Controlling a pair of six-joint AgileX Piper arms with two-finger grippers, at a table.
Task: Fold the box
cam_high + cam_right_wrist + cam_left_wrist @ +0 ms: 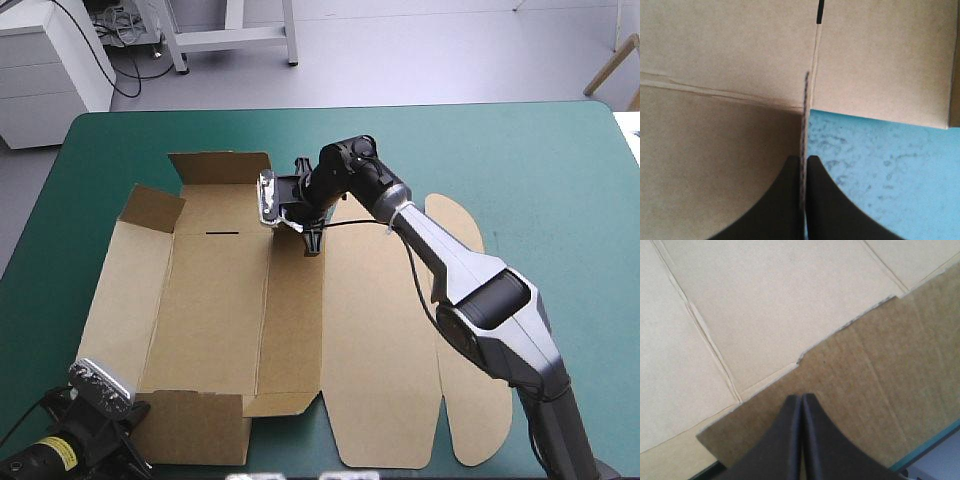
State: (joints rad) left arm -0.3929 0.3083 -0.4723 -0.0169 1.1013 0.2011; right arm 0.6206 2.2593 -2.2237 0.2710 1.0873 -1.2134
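The brown box [220, 290] lies mostly flat on the teal-green cover, its far and left flaps raised. A near flap [195, 425] also stands up. My right gripper [311, 240] reaches to the sheet's far edge and is shut on the box. In the right wrist view its gripper [804, 160] pinches a board edge [804, 100] seen end-on. My left gripper [138, 415] sits at the near left corner beside the raised near flap. The left wrist view has that gripper [801, 399] shut in a pointed arch against the flap's darker face [865, 370], nothing between the fingers.
The box's wide lid panel with rounded tabs [460, 300] stretches flat to the right, under the right arm. Bare teal-green cover [540, 160] shows along the far and right sides. The table's near edge is close behind the left gripper.
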